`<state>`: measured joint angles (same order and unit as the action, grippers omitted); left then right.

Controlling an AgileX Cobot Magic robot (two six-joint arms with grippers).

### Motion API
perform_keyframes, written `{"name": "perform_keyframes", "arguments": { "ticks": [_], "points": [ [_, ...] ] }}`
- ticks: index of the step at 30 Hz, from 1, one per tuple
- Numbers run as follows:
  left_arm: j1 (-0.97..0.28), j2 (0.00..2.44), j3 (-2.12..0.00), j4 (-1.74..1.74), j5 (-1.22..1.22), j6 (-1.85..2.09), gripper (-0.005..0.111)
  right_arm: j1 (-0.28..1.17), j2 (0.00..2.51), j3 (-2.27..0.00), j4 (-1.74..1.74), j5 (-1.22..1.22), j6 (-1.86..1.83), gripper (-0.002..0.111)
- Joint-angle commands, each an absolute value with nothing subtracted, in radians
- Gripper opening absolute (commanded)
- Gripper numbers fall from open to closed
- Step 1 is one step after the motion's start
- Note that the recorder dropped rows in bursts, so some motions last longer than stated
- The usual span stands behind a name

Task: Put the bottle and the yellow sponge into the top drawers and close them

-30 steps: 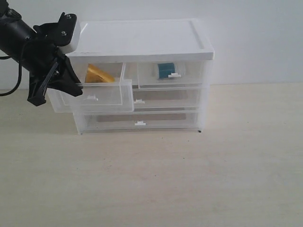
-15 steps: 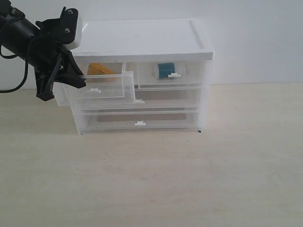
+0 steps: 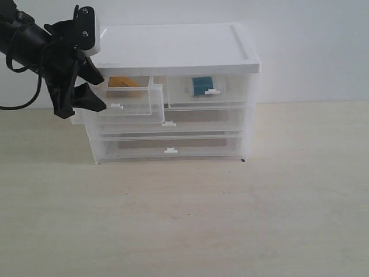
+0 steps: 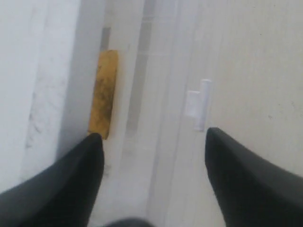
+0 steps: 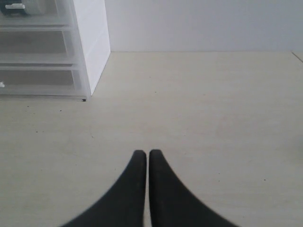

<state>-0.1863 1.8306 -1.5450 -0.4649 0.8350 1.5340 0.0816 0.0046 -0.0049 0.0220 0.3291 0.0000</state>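
Note:
The yellow sponge (image 3: 122, 82) (image 4: 105, 92) lies inside the left top drawer (image 3: 134, 101), which still juts partway out of the cabinet, white tab handle (image 3: 116, 106) (image 4: 200, 104) in front. My left gripper (image 3: 99, 92) (image 4: 154, 135) is open at the drawer's left front corner, its fingers spread on either side of the drawer wall and not clamping it. The bottle (image 3: 202, 85) lies on its side in the right top drawer (image 3: 233, 92), which sits flush. My right gripper (image 5: 147, 152) is shut and empty over bare table, outside the exterior view.
The white-topped drawer cabinet (image 3: 173, 49) (image 5: 92, 42) stands at the back of the pale wooden table (image 3: 190, 219), against a white wall. Two full-width drawers (image 3: 202, 118) below the top ones are pushed in. The left arm's cable (image 3: 23, 104) hangs at the far left.
The left top drawer has slid back into the cabinet, from far out to about halfway in. My left gripper followed it up and back, then opened. The right gripper has stayed shut.

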Motion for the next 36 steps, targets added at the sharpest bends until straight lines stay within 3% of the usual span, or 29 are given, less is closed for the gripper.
{"name": "perform_keyframes", "arguments": {
  "ticks": [1,11,13,16,22,29,36],
  "points": [
    [-0.183,1.803,-1.553,-0.517,0.756,1.514,0.062,0.079,0.0,0.0,0.018,0.322,0.0,0.0],
    [-0.183,1.669,-1.553,-0.562,0.854,1.462,0.058,0.079,0.0,0.0,0.019,0.322,0.0,0.0],
    [-0.183,1.667,-1.553,-0.559,0.927,1.465,0.042,0.079,0.0,0.0,0.019,0.322,0.0,0.0],
    [-0.183,1.692,-1.543,-0.557,1.059,1.525,0.005,0.079,0.0,0.0,0.019,0.322,0.0,0.0],
    [-0.183,1.775,-1.529,-0.613,1.079,1.525,0.004,0.079,0.0,0.0,0.019,0.322,0.0,0.0],
    [-0.183,1.862,-1.529,-0.632,0.746,1.525,0.004,0.079,0.0,0.0,0.019,0.322,0.0,0.0],
    [-0.183,1.9,-1.529,-0.677,0.577,1.525,0.004,0.079,0.0,0.0,0.019,0.322,0.0,0.0]
  ]
}}
